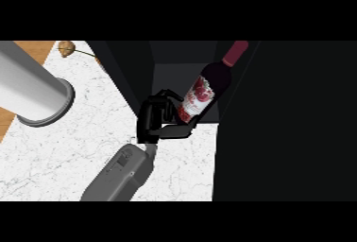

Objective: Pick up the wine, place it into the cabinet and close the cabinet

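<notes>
Robot hand point(162, 120) clamps the tilted wine point(206, 90) at the cabinet point(279, 118) mouth; set it upright, well inside, before you release.

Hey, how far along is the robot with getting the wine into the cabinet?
Pickup looks done: the left robot hand curls round the wine bottle, which is tilted in the cabinet opening. Releasing it inside is still to come. The cabinet door is open, so closing remains.
</notes>
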`<control>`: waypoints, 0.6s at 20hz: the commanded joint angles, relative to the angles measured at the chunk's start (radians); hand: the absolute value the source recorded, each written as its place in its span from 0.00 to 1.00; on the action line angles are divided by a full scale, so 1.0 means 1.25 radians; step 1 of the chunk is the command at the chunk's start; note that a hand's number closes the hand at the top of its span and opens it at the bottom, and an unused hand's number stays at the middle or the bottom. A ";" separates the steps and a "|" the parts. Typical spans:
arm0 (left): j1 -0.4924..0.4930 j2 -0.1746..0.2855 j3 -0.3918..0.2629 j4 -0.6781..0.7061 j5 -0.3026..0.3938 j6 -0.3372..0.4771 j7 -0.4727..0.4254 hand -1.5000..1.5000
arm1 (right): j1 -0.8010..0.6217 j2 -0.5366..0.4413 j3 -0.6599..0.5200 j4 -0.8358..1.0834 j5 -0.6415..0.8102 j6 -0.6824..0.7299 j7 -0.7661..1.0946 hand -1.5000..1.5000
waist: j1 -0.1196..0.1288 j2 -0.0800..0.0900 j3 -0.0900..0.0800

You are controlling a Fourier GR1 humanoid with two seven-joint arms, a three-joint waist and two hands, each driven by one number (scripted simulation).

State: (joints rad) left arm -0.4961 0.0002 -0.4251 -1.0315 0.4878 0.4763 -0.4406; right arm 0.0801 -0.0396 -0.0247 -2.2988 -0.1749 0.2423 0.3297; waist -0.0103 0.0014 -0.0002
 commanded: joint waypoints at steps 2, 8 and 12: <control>-0.018 0.000 -0.029 0.124 0.076 -0.013 -0.105 1.00 | 0.014 0.024 0.047 0.000 0.047 -0.008 -0.014 0.00 | -0.003 0.001 0.000; -0.024 0.000 -0.053 0.159 0.167 -0.029 -0.139 1.00 | -0.046 -0.004 -0.019 0.037 0.000 -0.014 0.000 0.00 | -0.002 0.000 0.000; -0.047 0.000 -0.029 0.226 0.246 -0.103 -0.207 1.00 | 0.029 0.014 0.010 0.009 0.001 0.010 -0.028 0.00 | -0.007 0.001 0.000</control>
State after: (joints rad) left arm -0.5468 0.0009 -0.4397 -0.7995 0.7042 0.3803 -0.6293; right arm 0.0970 -0.0382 -0.0310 -2.2853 -0.1799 0.2530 0.3098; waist -0.0158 0.0025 -0.0004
